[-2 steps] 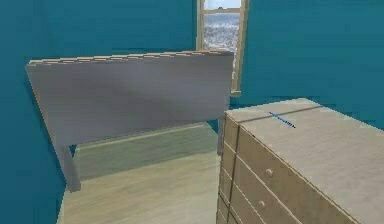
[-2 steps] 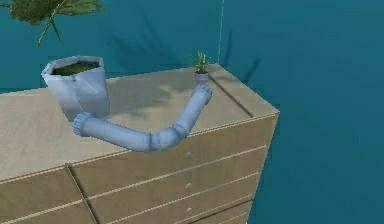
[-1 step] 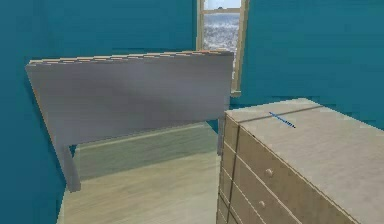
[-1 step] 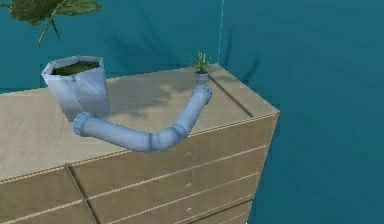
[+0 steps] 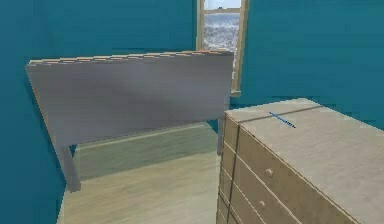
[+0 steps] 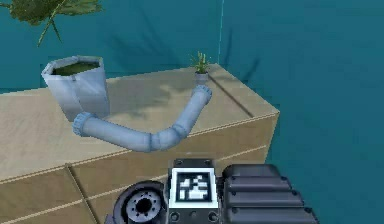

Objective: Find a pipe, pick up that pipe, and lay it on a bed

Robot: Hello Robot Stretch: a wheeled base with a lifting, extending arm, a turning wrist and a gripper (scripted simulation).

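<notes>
Curved grey jointed pipe (image 6: 150,140) on wooden dresser (image 6: 35,130); cannot tell if jaws hold anything

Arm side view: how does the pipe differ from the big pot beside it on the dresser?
The pipe lies flat, long and bent; the pot stands upright, short and wide. The pot's open top holds something green; the pipe carries nothing. Both are pale blue-grey and rest on the dresser.
</notes>
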